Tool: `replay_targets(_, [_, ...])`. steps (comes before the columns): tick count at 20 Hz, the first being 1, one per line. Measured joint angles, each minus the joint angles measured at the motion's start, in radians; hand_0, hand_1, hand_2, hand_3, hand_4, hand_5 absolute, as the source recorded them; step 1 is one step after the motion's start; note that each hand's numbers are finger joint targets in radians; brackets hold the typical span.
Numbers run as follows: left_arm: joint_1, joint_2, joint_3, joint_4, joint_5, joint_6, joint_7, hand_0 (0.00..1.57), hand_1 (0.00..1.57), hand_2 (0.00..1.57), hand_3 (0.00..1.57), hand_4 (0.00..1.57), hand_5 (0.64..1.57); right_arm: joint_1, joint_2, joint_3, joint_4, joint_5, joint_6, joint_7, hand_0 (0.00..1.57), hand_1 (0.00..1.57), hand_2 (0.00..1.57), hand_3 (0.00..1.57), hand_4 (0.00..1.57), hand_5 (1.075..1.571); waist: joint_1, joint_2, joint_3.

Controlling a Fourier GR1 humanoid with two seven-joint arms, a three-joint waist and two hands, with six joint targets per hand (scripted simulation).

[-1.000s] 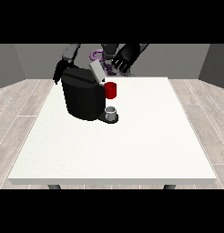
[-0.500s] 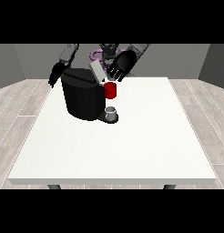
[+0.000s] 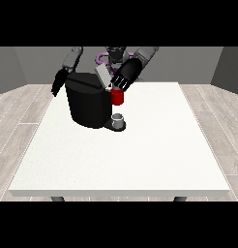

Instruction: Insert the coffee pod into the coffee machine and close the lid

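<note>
Black coffee machine (image 3: pixel 89 104) sits at 11 o'clock on the white surface (image 3: pixel 121 155), grey lid (image 3: pixel 103 76) tilted up. Hand at the view's right (image 3: pixel 126 75) hovers over the lid and red front part (image 3: pixel 117 97), fingers extended, holding the coffee pod. Coffee pod not yet seated. Hand at the view's left (image 3: pixel 58 82) hangs beside the machine, finger state unclear. Step: inserting the pod. Next: lower pod into the red part and release it.
</note>
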Motion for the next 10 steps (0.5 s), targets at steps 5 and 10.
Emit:
replay_targets(5, [0.000,-0.002,0.002,0.014,-0.007,0.017,-0.007,1.17,1.17,1.24,1.20,0.42,1.571,-0.004,0.000,-0.002,-0.007,0.000,-0.004,0.005,0.00,0.00,0.00,0.00,0.16,1.571,-0.010,0.004,0.0006])
replay_targets(10, [-0.016,0.005,0.001,0.018,-0.014,0.017,-0.008,1.23,1.23,1.26,1.20,0.41,1.571,-0.001,-0.001,-0.009,0.000,-0.005,-0.004,-0.008,0.00,0.00,0.00,0.00,0.10,1.571,-0.011,0.009,0.0006])
